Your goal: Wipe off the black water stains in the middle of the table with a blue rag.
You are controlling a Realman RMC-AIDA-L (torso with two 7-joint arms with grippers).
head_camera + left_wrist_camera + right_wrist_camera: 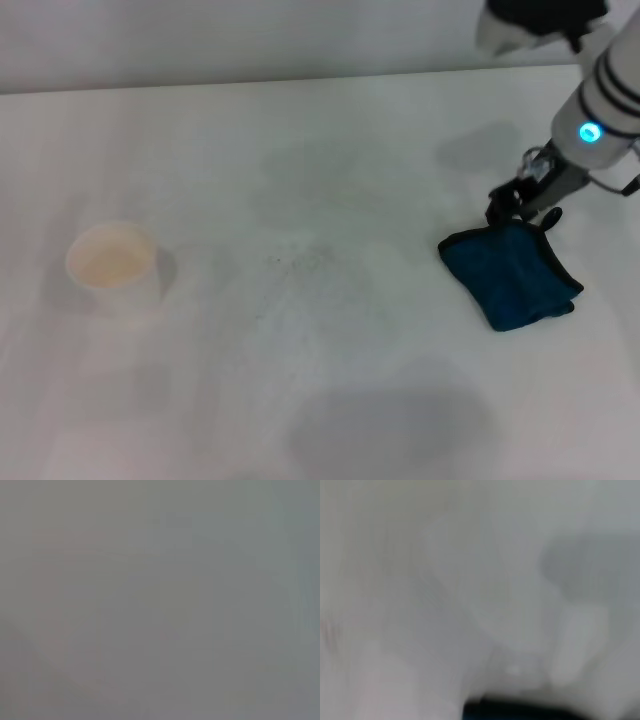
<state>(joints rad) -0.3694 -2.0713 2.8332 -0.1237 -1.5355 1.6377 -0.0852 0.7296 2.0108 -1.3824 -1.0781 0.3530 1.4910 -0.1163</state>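
The blue rag [512, 274] lies on the white table [300, 400] at the right. My right gripper [523, 212] stands at the rag's far edge, its dark fingers [497, 208] apart on either side of that edge, so it looks open. A dark strip of the rag shows at the edge of the blurred right wrist view [520, 711]. Of the black water stains [300, 263] only faint specks show in the middle of the table. The left arm is out of view, and its wrist view shows only plain grey.
A white paper cup [112, 262] stands on the left of the table. Grey shadows lie on the tabletop near the front middle and under the right arm. The table's far edge runs along the back.
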